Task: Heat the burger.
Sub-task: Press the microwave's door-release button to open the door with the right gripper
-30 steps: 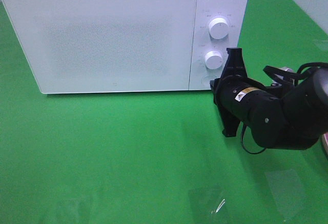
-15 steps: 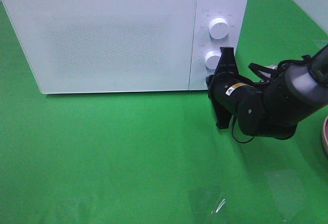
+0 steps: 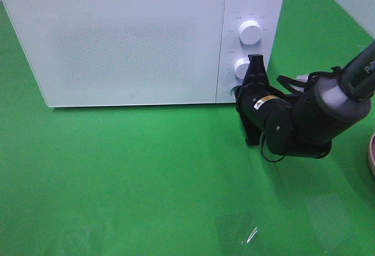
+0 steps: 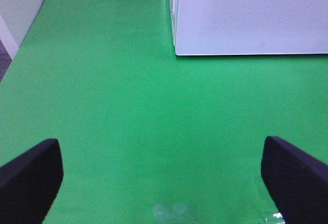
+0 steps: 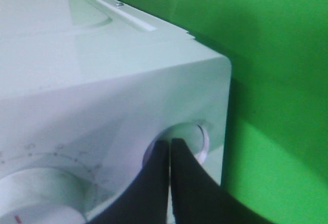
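The burger is not in view in any frame. The white microwave (image 3: 129, 39) stands at the back of the green table with its door closed. My right gripper (image 3: 239, 92) is shut, and its tips are against the round button at the bottom of the control panel. In the right wrist view the closed fingertips (image 5: 163, 155) touch that button (image 5: 201, 138), just beside the lower knob (image 5: 46, 193). My left gripper (image 4: 164, 183) is open and empty over bare green cloth, in front of the microwave's left corner (image 4: 246, 14). It does not show in the exterior high view.
Two white knobs, upper (image 3: 250, 31) and lower (image 3: 242, 68), sit on the panel above the button. The edge of a pink plate (image 3: 371, 153) shows at the far right. Green cloth (image 3: 129, 174) covers the table in front of the microwave.
My right arm has moved left and slightly up toward the microwave panel, bringing the shut gripper from beside the panel onto the round button. The microwave door has stayed closed.
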Controlling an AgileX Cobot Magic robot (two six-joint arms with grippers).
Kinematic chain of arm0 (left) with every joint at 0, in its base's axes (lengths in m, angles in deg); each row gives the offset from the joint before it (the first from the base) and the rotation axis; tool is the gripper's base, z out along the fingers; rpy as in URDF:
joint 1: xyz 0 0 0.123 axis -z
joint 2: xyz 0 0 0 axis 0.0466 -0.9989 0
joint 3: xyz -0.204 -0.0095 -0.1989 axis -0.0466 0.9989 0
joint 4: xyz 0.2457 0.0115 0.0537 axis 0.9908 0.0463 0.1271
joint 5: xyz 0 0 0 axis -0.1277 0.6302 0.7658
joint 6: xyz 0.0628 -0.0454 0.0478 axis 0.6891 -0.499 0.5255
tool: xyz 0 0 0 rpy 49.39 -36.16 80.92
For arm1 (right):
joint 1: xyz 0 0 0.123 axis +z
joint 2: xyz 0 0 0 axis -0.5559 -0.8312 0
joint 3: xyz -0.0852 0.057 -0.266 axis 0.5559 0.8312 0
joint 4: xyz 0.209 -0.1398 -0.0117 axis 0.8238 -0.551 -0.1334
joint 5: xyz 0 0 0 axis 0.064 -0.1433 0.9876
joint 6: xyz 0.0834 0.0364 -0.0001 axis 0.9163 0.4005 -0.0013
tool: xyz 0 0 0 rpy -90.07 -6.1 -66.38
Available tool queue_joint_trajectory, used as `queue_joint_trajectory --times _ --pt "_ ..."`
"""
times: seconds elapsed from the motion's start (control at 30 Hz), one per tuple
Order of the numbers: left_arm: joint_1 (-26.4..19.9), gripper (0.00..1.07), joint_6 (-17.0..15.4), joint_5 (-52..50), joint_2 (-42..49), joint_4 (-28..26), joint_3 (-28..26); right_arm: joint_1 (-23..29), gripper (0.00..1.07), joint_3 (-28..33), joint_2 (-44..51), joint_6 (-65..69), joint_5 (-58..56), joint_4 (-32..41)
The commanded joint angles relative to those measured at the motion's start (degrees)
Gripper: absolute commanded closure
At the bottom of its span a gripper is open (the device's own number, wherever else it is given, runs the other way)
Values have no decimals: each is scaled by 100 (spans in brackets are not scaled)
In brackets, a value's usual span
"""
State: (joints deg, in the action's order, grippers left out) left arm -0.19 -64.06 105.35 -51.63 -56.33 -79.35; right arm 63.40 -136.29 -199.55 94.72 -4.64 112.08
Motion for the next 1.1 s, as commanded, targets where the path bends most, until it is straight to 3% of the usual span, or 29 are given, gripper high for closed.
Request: queue_joint_trajectory --times 0.03,0.6,0.67,1.1 --pt "40 6 11 -74 80 -23 -6 -92 107 -97 0 -201 407 103" --pt "40 6 11 -74 80 -23 -6 -92 107 -498 -264 -160 1793 109" --pt "40 6 11 -74 80 -23 -6 -92 107 -567 -390 -138 2389 103" --pt "40 6 11 -74 80 -23 -6 -361 107 -1289 -665 -223 2510 -115"
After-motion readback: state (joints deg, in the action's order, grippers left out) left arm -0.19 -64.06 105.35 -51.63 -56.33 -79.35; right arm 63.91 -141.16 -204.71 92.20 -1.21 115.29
